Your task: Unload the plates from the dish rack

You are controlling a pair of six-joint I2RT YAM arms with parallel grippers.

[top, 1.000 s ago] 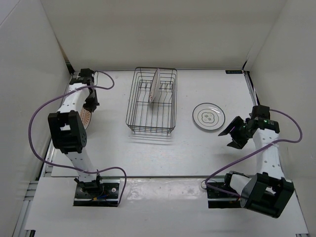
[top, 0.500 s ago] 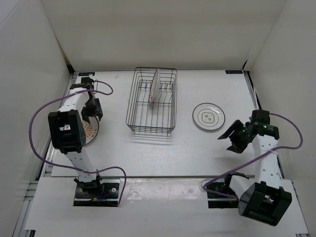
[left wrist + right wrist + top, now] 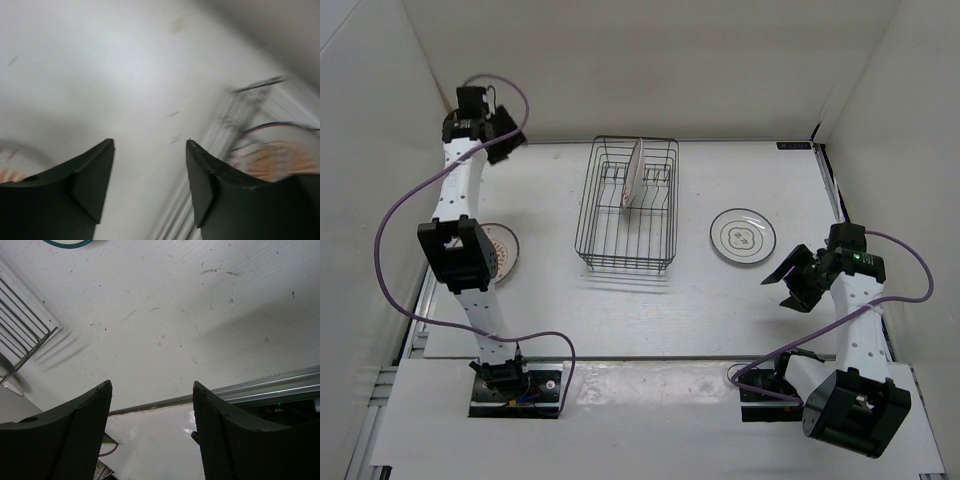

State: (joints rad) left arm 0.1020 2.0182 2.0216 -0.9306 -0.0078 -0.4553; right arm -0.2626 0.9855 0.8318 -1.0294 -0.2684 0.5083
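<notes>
Orange-patterned plate (image 3: 508,250) was released on the desk (image 3: 620,305); left gripper (image 3: 150,145) lifted, open. Right gripper (image 3: 152,385) open. Upright plate (image 3: 632,172) remains in the dish rack (image 3: 625,263).

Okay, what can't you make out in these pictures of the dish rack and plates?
Orange-patterned white round plate on the table: top view, partly hidden by the left arm.
White round plate standing in the dark wire dish rack: edge-on in the top view, blurred in the left wrist view.
Grey-ringed white plate: right wrist view, cut off by the top edge.
</notes>
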